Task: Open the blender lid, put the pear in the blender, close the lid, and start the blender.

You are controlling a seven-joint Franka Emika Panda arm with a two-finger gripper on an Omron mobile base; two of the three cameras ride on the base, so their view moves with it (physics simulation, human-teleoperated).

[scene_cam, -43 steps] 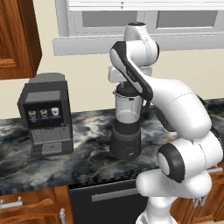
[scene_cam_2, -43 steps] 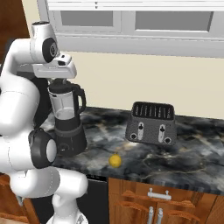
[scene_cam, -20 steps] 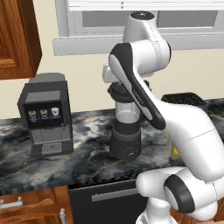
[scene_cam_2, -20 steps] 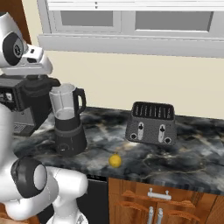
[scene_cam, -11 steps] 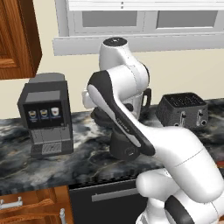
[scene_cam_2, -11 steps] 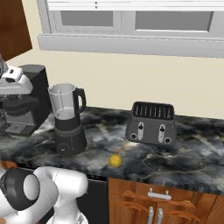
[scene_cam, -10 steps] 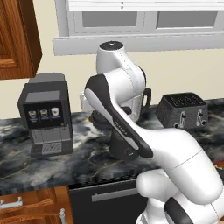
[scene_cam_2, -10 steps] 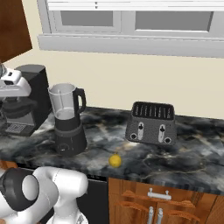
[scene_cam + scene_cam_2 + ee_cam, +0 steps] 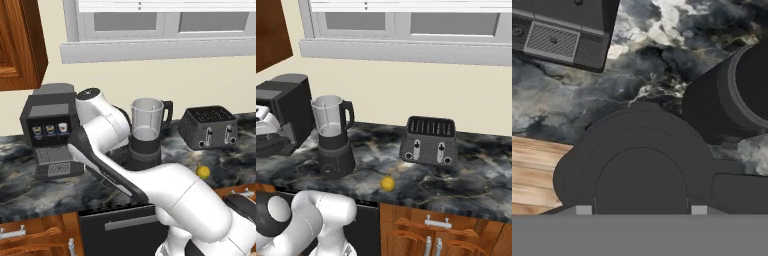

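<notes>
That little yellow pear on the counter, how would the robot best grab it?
Across its round middle, from straight above. The pear lies alone on the dark counter, in front of the blender and the toaster, with nothing touching it, so fingers could likely drop on either side.

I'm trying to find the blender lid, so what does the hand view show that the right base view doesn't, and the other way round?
Hand view: the blender lid close up, gripped in the hand. Right base view: the pear lying on the counter, the toaster, and the blender with its jar open on top. Both: the blender, the coffee machine and the marble counter.
</notes>
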